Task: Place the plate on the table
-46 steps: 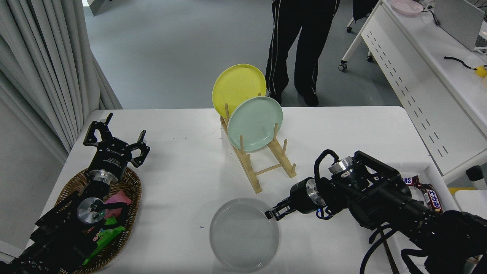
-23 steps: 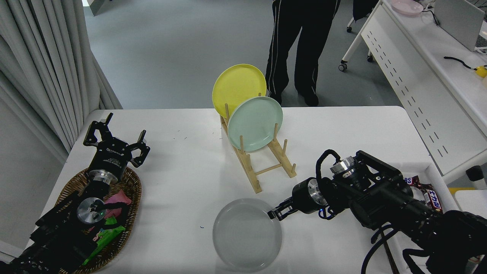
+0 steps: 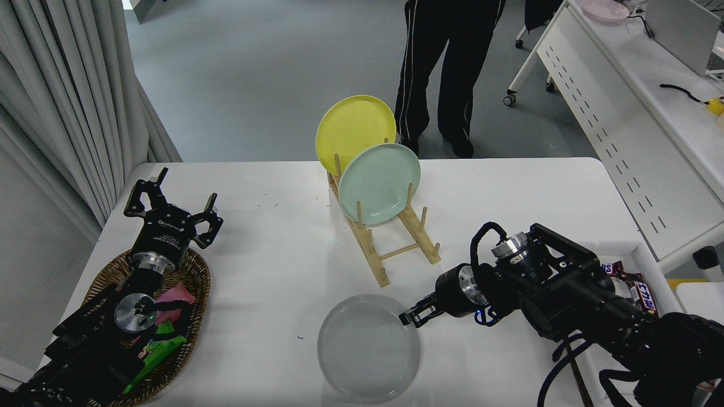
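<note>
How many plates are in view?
4: grey plate flat on the table by the right claw; yellow plate and mint plate upright in the rack; pink plate on the far desk.

On the worktop [image 3: 271, 271], the plate [image 3: 369, 346] lies flat before the rack [image 3: 390, 240], which holds two plates upright. My right fingers [image 3: 408, 317] sit at its right rim; my left arm rests over the basket [image 3: 186, 316] at left.
</note>
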